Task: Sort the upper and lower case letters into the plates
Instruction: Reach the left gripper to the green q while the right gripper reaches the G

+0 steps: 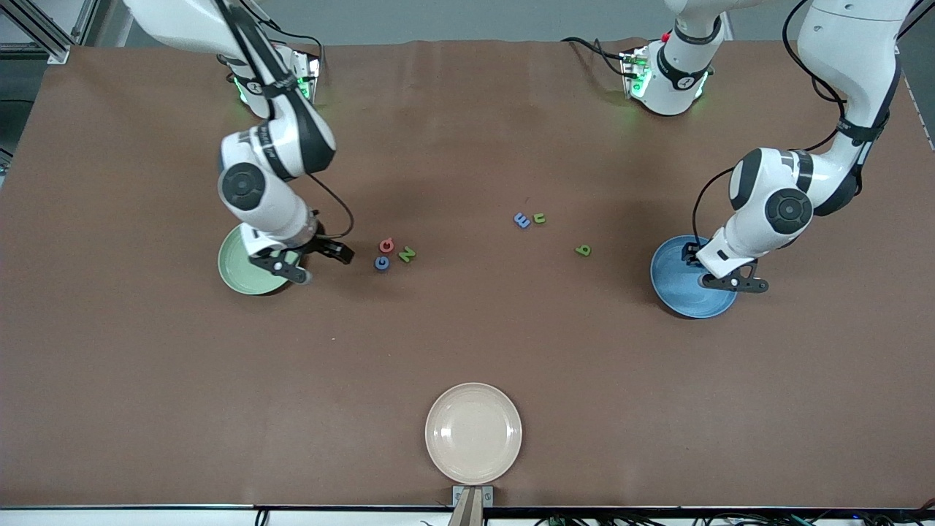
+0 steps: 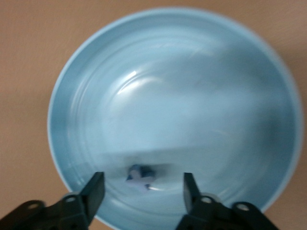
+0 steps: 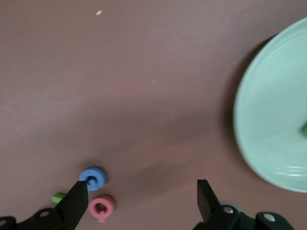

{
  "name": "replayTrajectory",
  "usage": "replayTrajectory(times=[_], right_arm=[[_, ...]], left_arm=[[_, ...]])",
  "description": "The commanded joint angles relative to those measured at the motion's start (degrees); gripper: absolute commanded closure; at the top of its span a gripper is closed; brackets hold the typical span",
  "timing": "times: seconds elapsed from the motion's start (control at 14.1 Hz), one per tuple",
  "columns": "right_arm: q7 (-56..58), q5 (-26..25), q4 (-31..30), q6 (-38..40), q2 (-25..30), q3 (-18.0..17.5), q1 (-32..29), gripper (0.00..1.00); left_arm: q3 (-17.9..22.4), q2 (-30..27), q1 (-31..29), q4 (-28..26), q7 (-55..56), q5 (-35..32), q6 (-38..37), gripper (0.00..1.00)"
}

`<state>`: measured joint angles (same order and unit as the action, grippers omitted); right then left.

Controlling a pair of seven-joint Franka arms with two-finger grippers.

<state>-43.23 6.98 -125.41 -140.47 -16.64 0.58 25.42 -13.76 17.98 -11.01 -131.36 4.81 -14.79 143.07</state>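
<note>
A small blue letter piece (image 2: 140, 177) in the blue plate (image 2: 86, 96) is smeared by blur in the left wrist view; its shape cannot be read. In the front view the right arm covers part of the pale green plate (image 1: 237, 274). A green piece (image 3: 304, 127) in that plate is cut off by the right wrist view's edge.
</note>
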Motion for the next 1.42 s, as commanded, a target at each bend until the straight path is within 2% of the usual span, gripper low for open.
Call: replayTrajectory(times=[0.0, 0.14, 0.35, 0.5, 0.64, 0.71, 0.92, 1.14, 1.21, 1.28, 1.35], right_arm=[[-6.49, 0.84, 3.49, -4.10, -6.37, 0.56, 4.18, 0.00], [-10.54, 0.75, 4.73, -6.12, -9.01, 0.65, 6.82, 0.01], [-12.66, 0.66, 5.00, -9.11, -11.22, 0.65, 8.76, 0.12], [-13.28, 0.66, 5.00, -9.91, -12.36, 0.82, 9.99, 0.21], [-13.28, 0.23, 5.00, -9.91, -12.45, 1.00, 10.09, 0.33], [-13.28, 0.05, 5.00, -9.91, -12.45, 1.09, 9.91, 0.34], [-13.19, -1.79, 5.08, -9.91, -12.45, 1.09, 9.12, 0.35], [-13.28, -2.06, 5.00, -10.00, -12.63, 1.35, 9.21, 0.45], [-13.19, -2.06, 5.00, -10.00, -12.63, 1.35, 9.21, 0.51], [-13.19, -2.06, 5.00, -10.00, -12.63, 1.35, 9.21, 0.62], [-13.28, -2.06, 5.00, -9.91, -12.63, 1.35, 9.21, 0.78]], left_arm=[[-4.33, -3.21, 0.11, 0.13, 7.36, -1.29, -1.74, 0.00], [-9.15, -3.30, 0.11, 0.49, 21.03, -1.20, -1.74, 0.00], [-15.84, -2.25, 0.46, 1.80, 49.31, -1.20, -1.74, 0.00], [-18.57, -0.58, 1.33, 2.86, 67.08, -1.20, -1.74, 0.00], [-18.67, 1.35, 3.96, 3.48, 80.03, -1.29, -1.13, 0.00], [-18.76, 2.14, 4.85, 3.56, 85.05, -1.29, -0.78, 0.00], [-18.59, 3.73, 7.40, 3.48, 94.30, -1.29, 3.08, 0.00], [-18.50, 5.05, 8.19, 2.78, 95.47, -2.25, 4.24, 0.00], [-18.50, 5.48, 8.19, 2.43, 95.64, -3.13, 4.24, 0.00], [-18.50, 6.01, 8.11, 2.34, 96.69, -4.18, 4.32, 0.00], [-18.50, 6.71, 7.93, 2.25, 98.09, -5.67, 4.32, 0.00]])
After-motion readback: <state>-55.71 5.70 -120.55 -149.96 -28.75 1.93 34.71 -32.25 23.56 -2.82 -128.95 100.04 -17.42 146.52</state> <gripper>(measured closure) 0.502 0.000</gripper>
